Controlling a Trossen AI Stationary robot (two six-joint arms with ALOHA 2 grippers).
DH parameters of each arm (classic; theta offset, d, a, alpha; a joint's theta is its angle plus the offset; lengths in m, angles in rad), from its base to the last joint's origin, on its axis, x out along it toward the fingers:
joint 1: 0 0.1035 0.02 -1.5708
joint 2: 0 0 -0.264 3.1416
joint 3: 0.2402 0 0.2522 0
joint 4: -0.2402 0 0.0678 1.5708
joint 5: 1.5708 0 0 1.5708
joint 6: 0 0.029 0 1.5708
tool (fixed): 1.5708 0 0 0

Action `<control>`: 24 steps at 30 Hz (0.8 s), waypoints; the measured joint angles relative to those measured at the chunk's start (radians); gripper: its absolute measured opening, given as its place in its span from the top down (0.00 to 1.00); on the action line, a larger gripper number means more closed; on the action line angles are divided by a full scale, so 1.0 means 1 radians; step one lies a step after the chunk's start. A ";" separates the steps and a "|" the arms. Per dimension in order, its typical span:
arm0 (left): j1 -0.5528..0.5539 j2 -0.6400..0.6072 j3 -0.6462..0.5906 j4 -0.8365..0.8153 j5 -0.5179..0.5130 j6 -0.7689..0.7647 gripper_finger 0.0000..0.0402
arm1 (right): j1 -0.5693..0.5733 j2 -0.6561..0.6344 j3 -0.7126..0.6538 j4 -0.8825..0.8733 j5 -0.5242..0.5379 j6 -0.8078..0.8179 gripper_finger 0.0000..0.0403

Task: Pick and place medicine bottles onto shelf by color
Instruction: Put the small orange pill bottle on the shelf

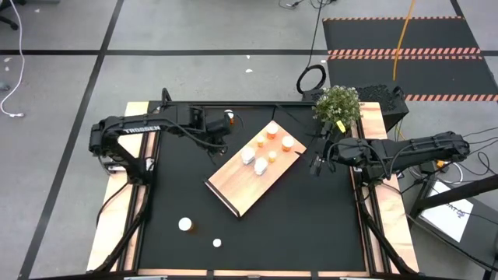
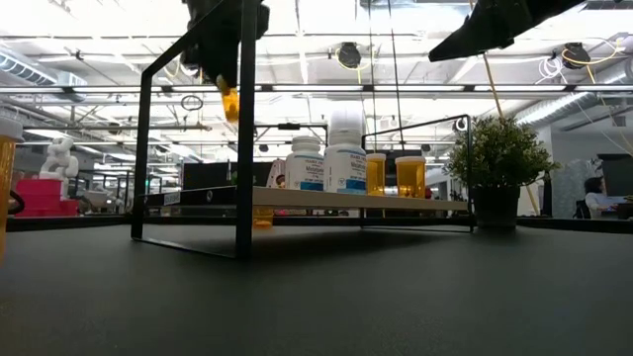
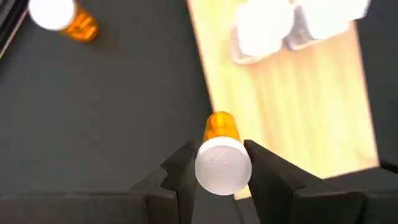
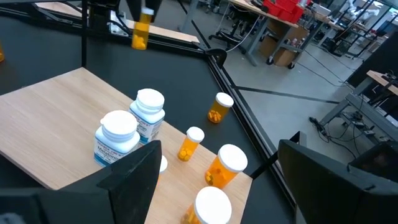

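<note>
Left wrist view: left claw [image 3: 222,163] clamped around orange bottle [image 3: 221,130].

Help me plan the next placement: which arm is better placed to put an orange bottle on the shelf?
Left. Its pincer is shut on an orange bottle beside the shelf. The right pincer is open and holds nothing.

- White round plastic medicine bottles with printed labels [image 4: 118,134]: two.
- Orange translucent medicine bottles with white caps [image 4: 227,163]: six.
- White-capped bottles seen only from above [image 1: 185,225], body colour unclear: two.
- Light-wood rectangular shelf board [image 1: 233,187]: one.
- Green potted plant [image 1: 338,103]: one.
</note>
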 joint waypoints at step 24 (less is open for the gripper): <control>-0.112 0.370 0.249 -0.082 0.000 0.117 0.69 | 0.000 0.000 0.000 -0.003 0.000 -0.003 0.22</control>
